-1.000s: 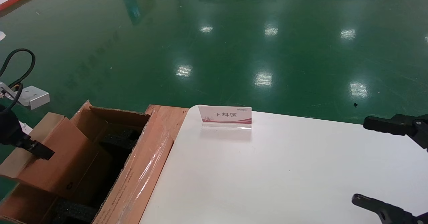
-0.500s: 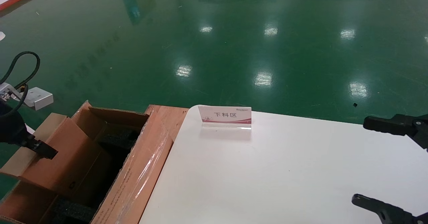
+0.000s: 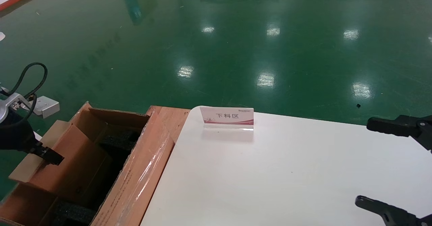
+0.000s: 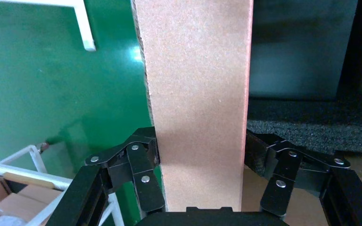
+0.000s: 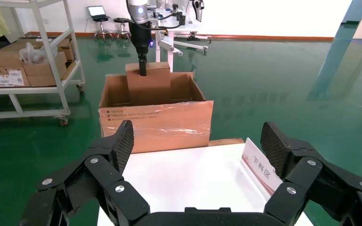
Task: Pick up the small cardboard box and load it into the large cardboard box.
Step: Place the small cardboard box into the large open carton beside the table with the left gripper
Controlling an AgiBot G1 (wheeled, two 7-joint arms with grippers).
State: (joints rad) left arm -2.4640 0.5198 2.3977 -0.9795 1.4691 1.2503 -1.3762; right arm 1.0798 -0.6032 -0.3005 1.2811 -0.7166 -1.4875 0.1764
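Observation:
The small cardboard box [image 3: 64, 165], plain pinkish-brown, hangs tilted in the open top of the large cardboard box [image 3: 141, 172], partly below its rim. My left gripper [image 3: 50, 156] is shut on the small box's upper outer edge. In the left wrist view my left gripper [image 4: 200, 155] clamps the small box [image 4: 198, 94] with black fingers [image 4: 143, 155] on both sides; black foam [image 4: 306, 125] lies beyond it. My right gripper [image 3: 362, 161] is open and empty over the table's right side. The right wrist view shows it open [image 5: 198, 141], with the large box [image 5: 155, 125] and small box [image 5: 148, 87] beyond.
A white table [image 3: 287, 172] bears a small red-and-white sign [image 3: 226, 117] near its far edge. A wooden board [image 3: 168, 118] lies between table and large box. Green floor surrounds them. A white shelf cart with cartons [image 5: 28, 61] stands beyond the large box.
My left gripper has moved a little right and down with the small box, which sits lower inside the large box. The right arm has not moved.

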